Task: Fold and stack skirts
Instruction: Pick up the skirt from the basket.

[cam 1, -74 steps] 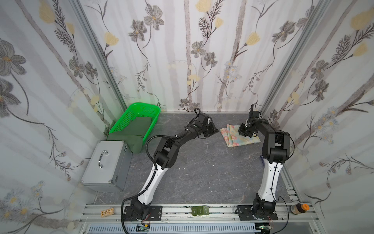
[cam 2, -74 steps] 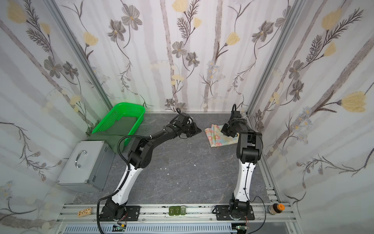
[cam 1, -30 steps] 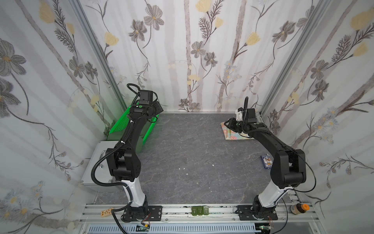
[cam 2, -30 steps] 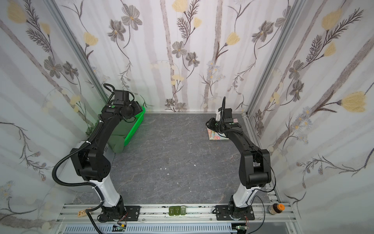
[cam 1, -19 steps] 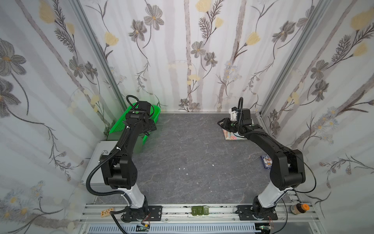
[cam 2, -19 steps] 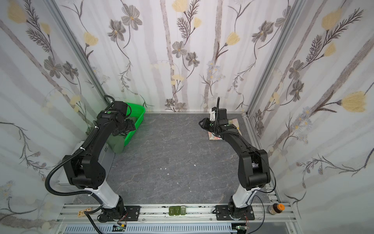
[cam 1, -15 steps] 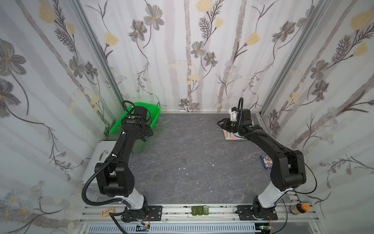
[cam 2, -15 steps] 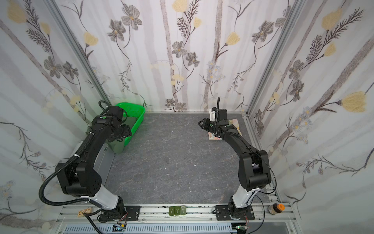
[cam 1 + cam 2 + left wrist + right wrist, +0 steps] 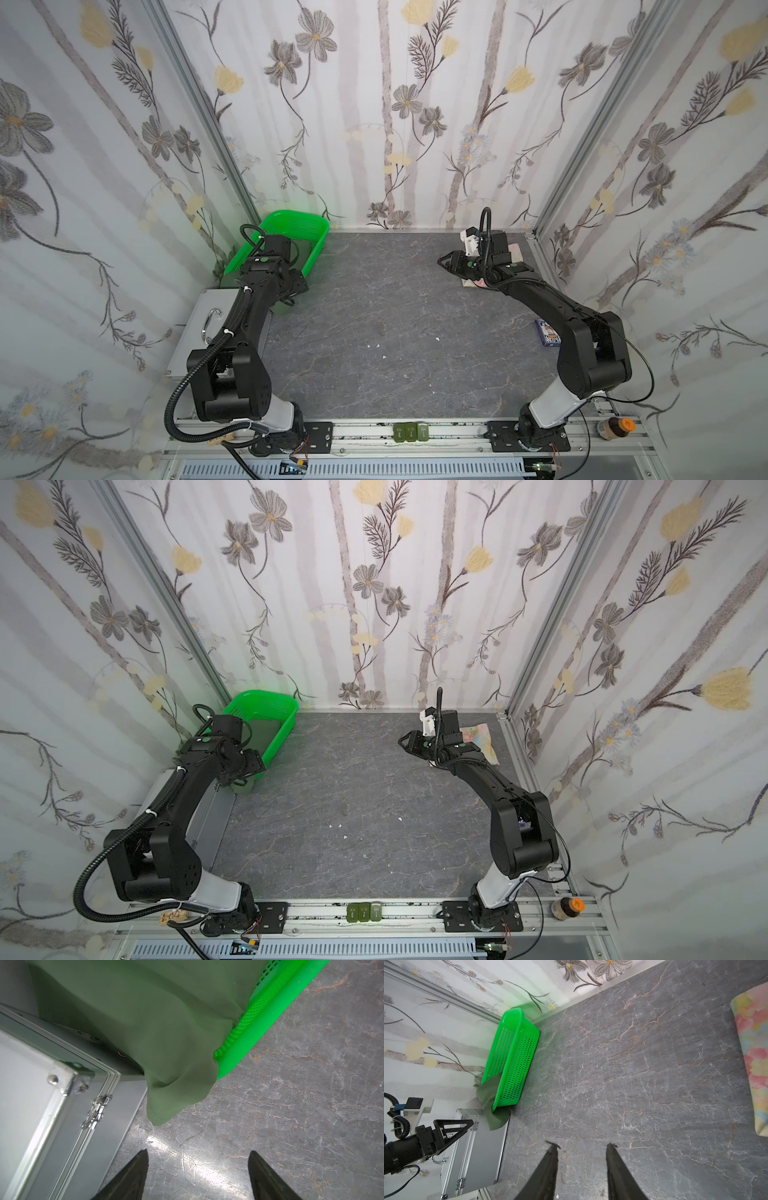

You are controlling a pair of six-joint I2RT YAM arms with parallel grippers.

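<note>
Left arm first: two and a half seconds back it stretched across to the middle of the table, and it has since swung to the left. The left gripper (image 9: 197, 1153) now hangs by the near end of the bright green plastic mesh basket (image 9: 291, 220), about where it was half a second ago. Its fingers are spread wide with nothing between them, over bare grey stone-patterned table (image 9: 395, 332). The plain dark green skirt (image 9: 166, 1032) lies in the basket. One corner spills over the near rim and down to the table, against the silver metal case (image 9: 31, 1084). We see no contact between fingers and cloth. The right gripper (image 9: 582, 1146) was on the pale pastel flowered skirt (image 9: 753, 1059) earlier. It has since drawn off and points toward the table's middle, fingers parted and holding nothing. That skirt lies folded in the far right corner, just beside the right gripper and partly hidden behind the arm in both top views. The two skirts are well apart.
</note>
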